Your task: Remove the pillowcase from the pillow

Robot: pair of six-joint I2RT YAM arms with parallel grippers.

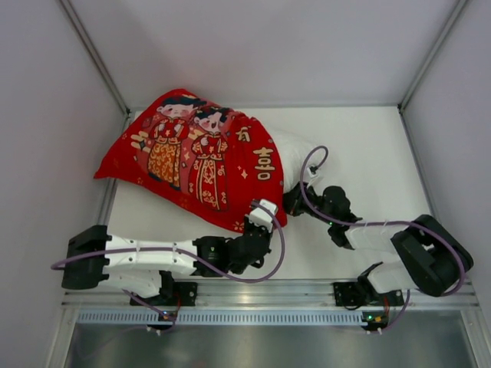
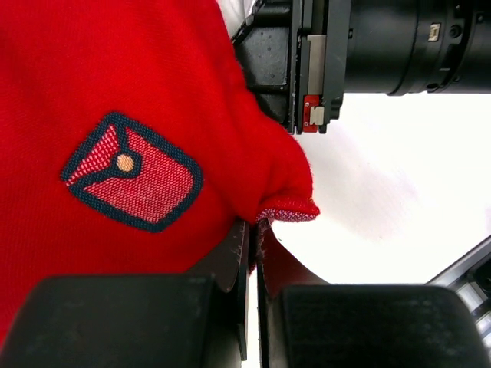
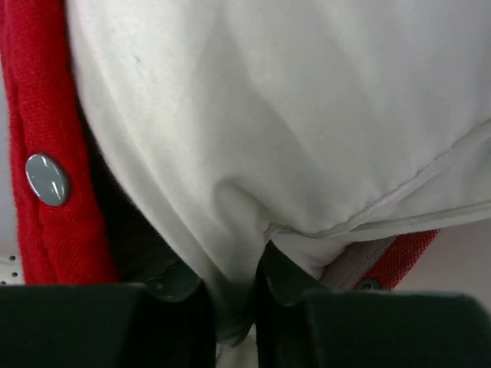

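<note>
The red pillowcase (image 1: 196, 157) with cartoon children covers most of the pillow at the table's left. The white pillow (image 1: 295, 157) sticks out of its right, open end. My left gripper (image 1: 265, 218) is shut on the pillowcase's near corner edge (image 2: 288, 207). My right gripper (image 1: 295, 199) is shut on a fold of the white pillow (image 3: 238, 230) at the open end. In the right wrist view the red hem (image 3: 46, 153) with a metal snap (image 3: 47, 179) lies left of the pillow.
The white table (image 1: 368, 169) is bounded by metal frame posts (image 1: 96, 54) and grey walls. The right arm's black body (image 2: 368, 46) shows at the top right of the left wrist view. A metal rail (image 1: 268, 291) runs along the near edge.
</note>
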